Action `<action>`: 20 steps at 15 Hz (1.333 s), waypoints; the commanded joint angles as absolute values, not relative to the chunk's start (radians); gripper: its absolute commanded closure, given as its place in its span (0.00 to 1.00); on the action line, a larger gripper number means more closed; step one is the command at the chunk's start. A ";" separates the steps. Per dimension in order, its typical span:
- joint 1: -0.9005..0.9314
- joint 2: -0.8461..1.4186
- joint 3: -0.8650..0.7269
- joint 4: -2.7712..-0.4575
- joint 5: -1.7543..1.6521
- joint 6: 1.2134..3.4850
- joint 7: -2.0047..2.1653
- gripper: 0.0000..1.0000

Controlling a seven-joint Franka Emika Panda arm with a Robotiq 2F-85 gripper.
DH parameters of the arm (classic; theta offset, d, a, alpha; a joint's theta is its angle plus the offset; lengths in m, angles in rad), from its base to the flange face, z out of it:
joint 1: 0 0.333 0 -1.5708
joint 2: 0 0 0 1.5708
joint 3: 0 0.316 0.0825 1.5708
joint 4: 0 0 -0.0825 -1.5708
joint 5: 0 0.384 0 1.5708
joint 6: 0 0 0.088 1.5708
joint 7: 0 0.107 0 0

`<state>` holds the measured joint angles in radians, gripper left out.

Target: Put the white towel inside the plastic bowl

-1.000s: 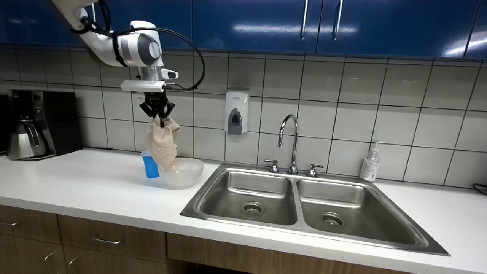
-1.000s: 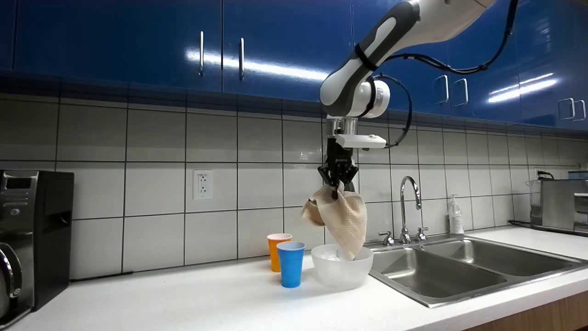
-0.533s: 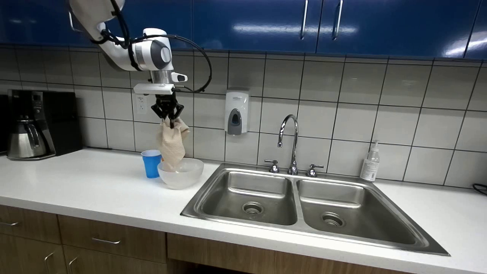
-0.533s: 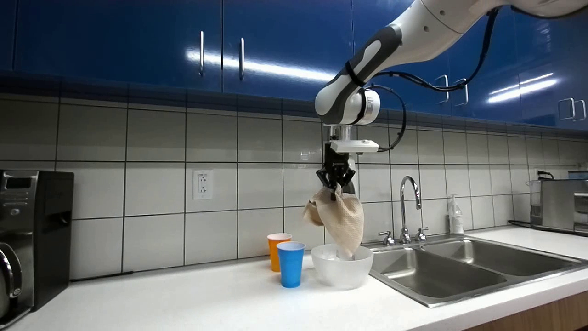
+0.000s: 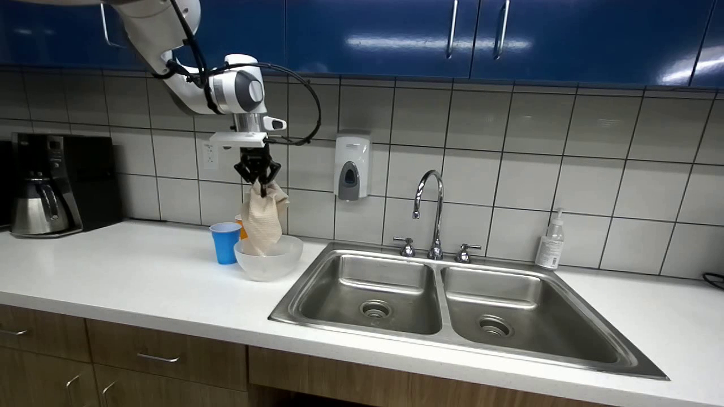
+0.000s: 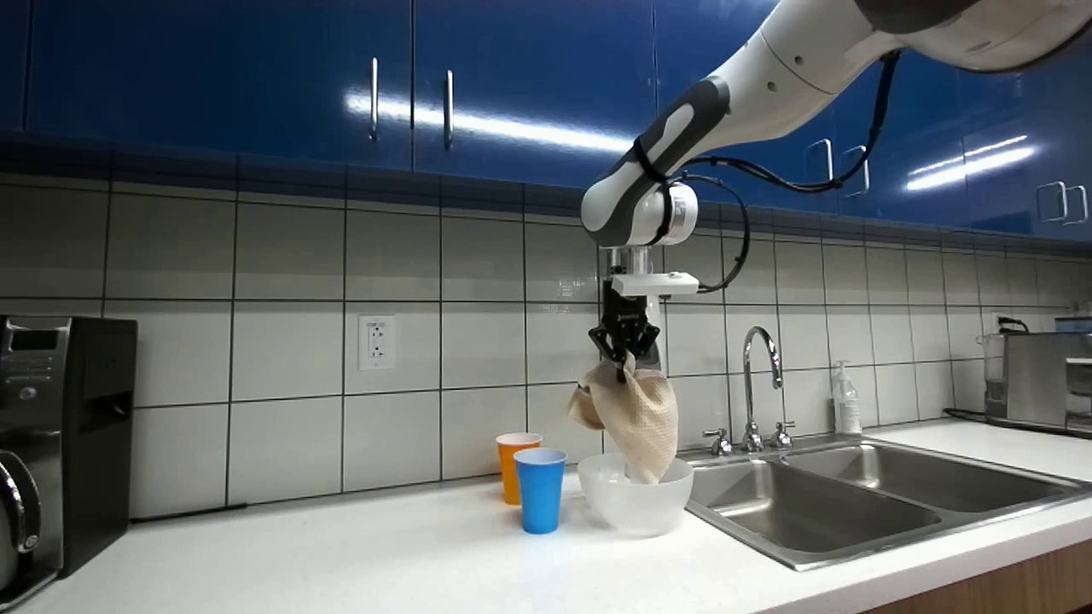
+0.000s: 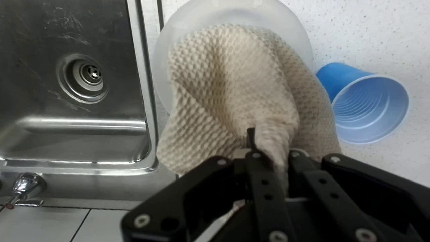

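Observation:
The towel looks cream, with a waffle weave. It hangs from my gripper in both exterior views (image 5: pixel 263 217) (image 6: pixel 640 418) and in the wrist view (image 7: pixel 235 77). The gripper (image 5: pixel 262 189) (image 6: pixel 625 367) (image 7: pixel 272 144) is shut on the towel's bunched top, above the bowl. The translucent plastic bowl (image 5: pixel 274 265) (image 6: pixel 636 507) (image 7: pixel 164 60) stands upright on the counter. The towel's lower tip hangs below the bowl's rim, inside it. A side fold sticks out past the rim, above it. The towel hides much of the bowl's inside in the wrist view.
A blue cup (image 5: pixel 225 243) (image 6: pixel 539 490) (image 7: pixel 369 107) stands close beside the bowl. An orange cup (image 5: pixel 242 226) (image 6: pixel 512 465) is behind. The double sink (image 5: pixel 444 294) (image 6: pixel 802 512) lies on the bowl's other side. A tiled wall (image 6: pixel 290 358) runs behind.
The gripper and towel have moved right in an exterior view and somewhat lower in both. The towel is now more over the bowl. More of the orange cup shows. Cups and bowl have not moved.

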<state>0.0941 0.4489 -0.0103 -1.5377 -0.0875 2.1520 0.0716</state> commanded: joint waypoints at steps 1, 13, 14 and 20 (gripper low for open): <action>0.089 0.489 -0.009 -1.494 -0.091 2.095 0.092 0.98; 0.073 0.514 -0.010 -1.531 -0.073 2.074 0.086 0.98; 0.071 0.515 -0.009 -1.535 -0.072 2.074 0.085 0.98; 0.069 0.519 -0.008 -1.551 -0.067 2.075 0.085 0.98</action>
<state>0.0764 0.5285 -0.0138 -1.5451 -0.0783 2.1000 0.0725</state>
